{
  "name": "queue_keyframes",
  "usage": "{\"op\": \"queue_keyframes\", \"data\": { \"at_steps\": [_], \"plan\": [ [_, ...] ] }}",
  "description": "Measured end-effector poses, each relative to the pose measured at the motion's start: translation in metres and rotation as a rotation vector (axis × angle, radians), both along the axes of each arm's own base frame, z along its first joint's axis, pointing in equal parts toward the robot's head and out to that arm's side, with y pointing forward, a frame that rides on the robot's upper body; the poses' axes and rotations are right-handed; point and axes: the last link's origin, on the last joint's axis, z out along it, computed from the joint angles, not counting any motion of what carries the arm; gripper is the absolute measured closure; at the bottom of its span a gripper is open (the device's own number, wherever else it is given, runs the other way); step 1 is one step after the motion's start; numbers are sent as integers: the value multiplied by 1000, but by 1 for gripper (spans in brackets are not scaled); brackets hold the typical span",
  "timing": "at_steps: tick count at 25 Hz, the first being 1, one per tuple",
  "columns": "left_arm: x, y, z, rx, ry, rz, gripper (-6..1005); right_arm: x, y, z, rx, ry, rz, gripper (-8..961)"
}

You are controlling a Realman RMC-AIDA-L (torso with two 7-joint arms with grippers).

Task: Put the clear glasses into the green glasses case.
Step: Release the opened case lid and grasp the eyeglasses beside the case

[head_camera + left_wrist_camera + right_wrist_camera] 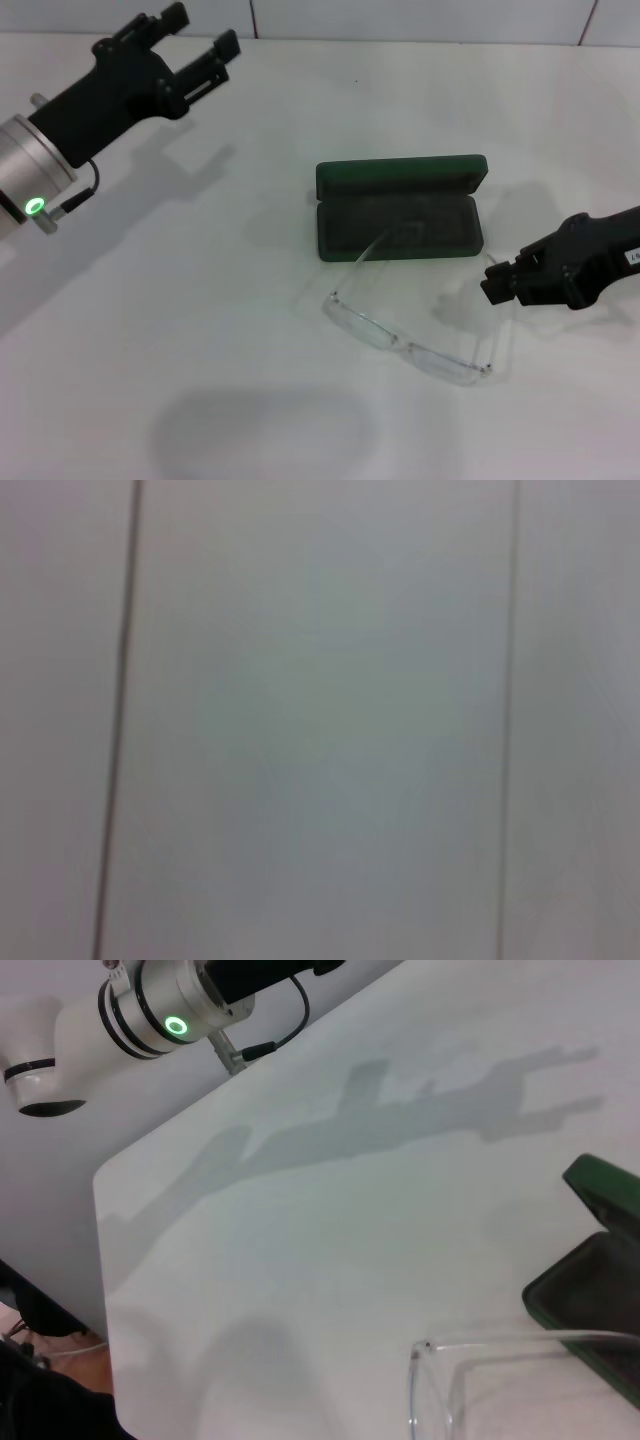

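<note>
The green glasses case (pixel 400 226) lies open at the middle of the white table, its lid (pixel 400 176) standing up at the back. The clear glasses (pixel 405 341) lie unfolded just in front of it. One clear arm (pixel 372 248) reaches over the case's front rim onto the lining. In the right wrist view that arm (pixel 520 1340) runs to the case (pixel 590 1300). My right gripper (pixel 497 281) is low at the right, close by the glasses' other arm. My left gripper (pixel 198 35) hangs open and empty, high at the far left.
The white table (pixel 200 330) ends at a pale tiled wall (pixel 420 18) behind. Its left edge and corner (pixel 100 1175) show in the right wrist view, with the left arm (pixel 165 1010) above. The left wrist view shows only a pale panelled surface (pixel 320 720).
</note>
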Motion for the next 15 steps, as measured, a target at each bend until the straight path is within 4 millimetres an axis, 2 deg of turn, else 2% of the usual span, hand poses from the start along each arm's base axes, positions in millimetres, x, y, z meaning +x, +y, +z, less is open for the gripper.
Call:
{"op": "queue_keyframes", "data": {
  "at_steps": [3, 9, 12, 15],
  "plan": [
    [-3, 5, 1, 12, -15, 41, 243, -4, 4, 0, -1, -7, 22, 802],
    [-8, 12, -5, 3, -71, 119, 243, -27, 19, -9, -41, -99, 100, 793],
    [-11, 13, -6, -1, -75, 141, 242, -39, 22, -18, -93, -168, 154, 601],
    [-16, 15, -8, -2, -70, 177, 242, -44, 20, -28, -133, -235, 199, 536]
  ]
}}
